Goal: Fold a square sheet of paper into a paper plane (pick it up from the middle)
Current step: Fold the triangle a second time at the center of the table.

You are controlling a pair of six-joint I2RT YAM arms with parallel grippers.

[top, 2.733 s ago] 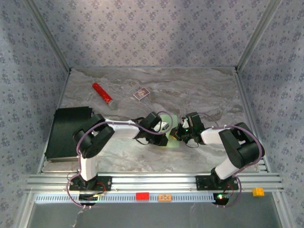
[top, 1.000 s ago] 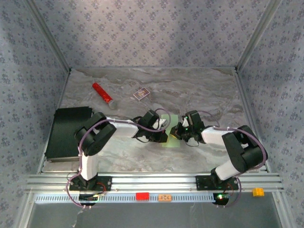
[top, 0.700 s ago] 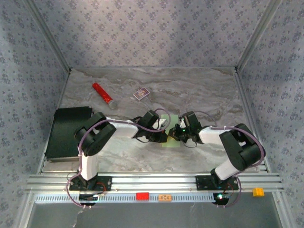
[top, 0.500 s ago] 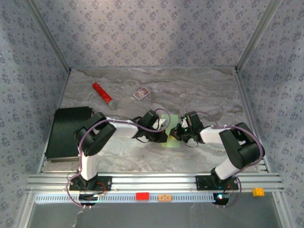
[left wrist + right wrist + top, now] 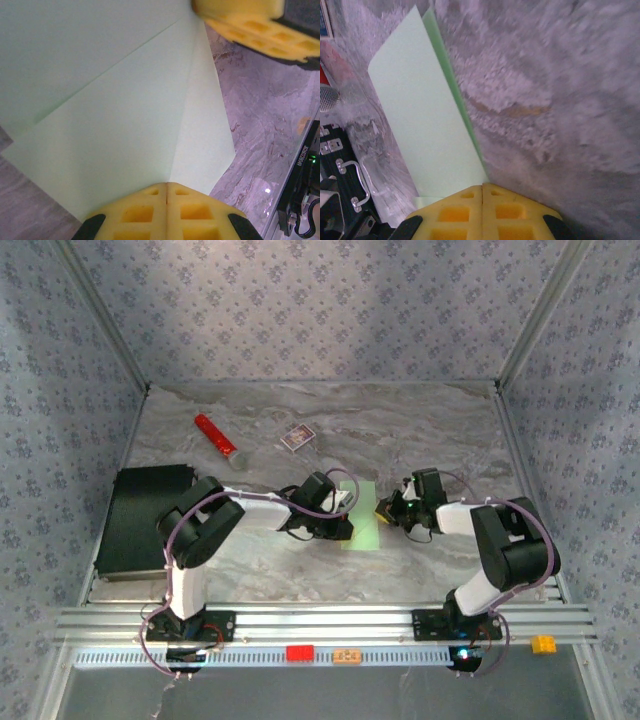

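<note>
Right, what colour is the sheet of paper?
Plain pale green; the sheet of paper shows best in the left wrist view.

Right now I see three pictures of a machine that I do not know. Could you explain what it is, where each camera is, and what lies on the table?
These are two robot arms bolted at the near edge of a table. The wide picture comes from a camera above and behind them; the other two come from cameras on the wrists, looking past yellow fingers. Between the arms lies a creased pale green sheet of paper. The left gripper and the right gripper are both shut, tips at the paper's edges; whether they pinch or only press it, I cannot tell. Farther back lie a red cylinder and a small card box; a black case sits left.
</note>
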